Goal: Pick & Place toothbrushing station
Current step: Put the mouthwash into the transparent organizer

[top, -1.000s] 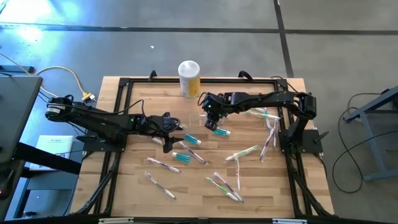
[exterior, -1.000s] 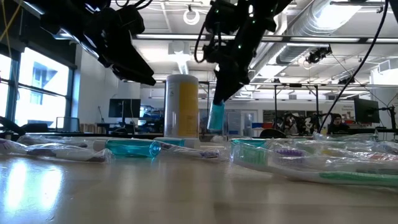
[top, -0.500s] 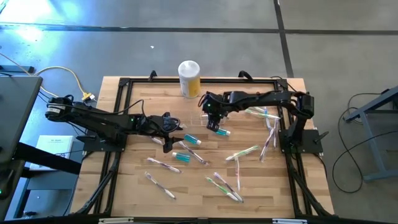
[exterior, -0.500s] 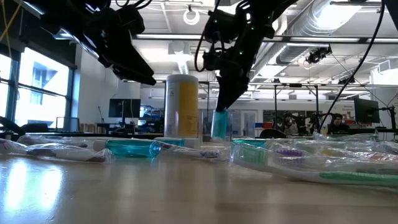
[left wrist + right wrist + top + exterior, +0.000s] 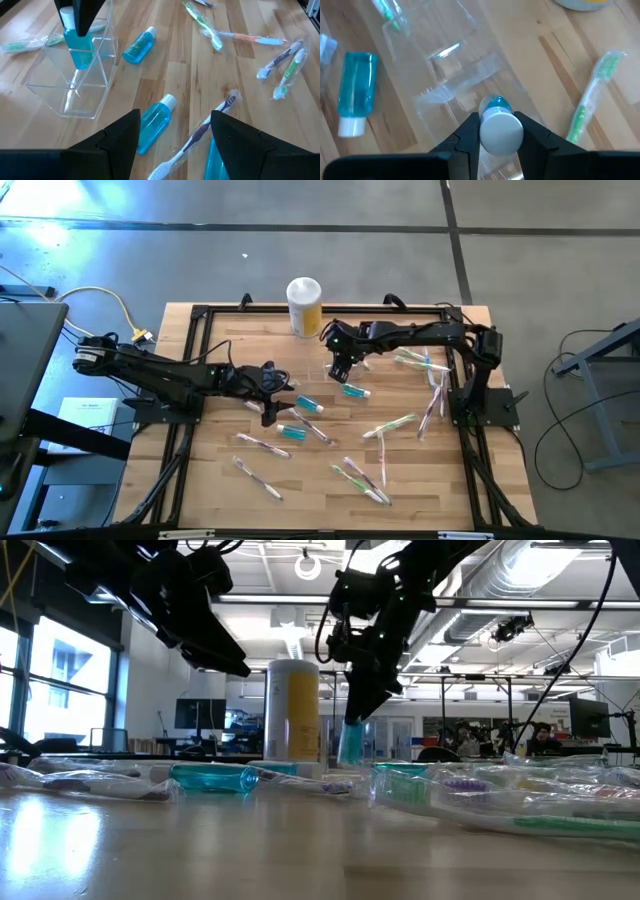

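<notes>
The toothbrushing station is a clear plastic boxy holder [image 5: 70,82] that stands on the wooden table; it also shows in the right wrist view [image 5: 452,75]. My right gripper [image 5: 341,366] is above it, shut on a small blue bottle [image 5: 78,49] with a white cap, whose lower end is down inside the holder. My left gripper [image 5: 172,145] is open and empty; it hovers over the table left of the holder [image 5: 272,392], above loose blue bottles. My right gripper pinches the bottle at its white cap end [image 5: 501,131] between its two fingers. The fingers [image 5: 362,690] come from above, pointing down. The bottle [image 5: 350,744] hangs nearly upright below them, with its lower end inside the clear holder.
A tall yellow canister [image 5: 304,306] with a white lid stands at the far edge. Other blue bottles [image 5: 355,391] [image 5: 310,404] [image 5: 292,433] and several wrapped toothbrushes [image 5: 390,425] lie scattered over the table. A black frame [image 5: 200,315] borders it.
My right gripper has moved a little toward the far left and down with the blue bottle. The bottle has gone from hanging above the table into the clear holder. It stays nearly upright.
</notes>
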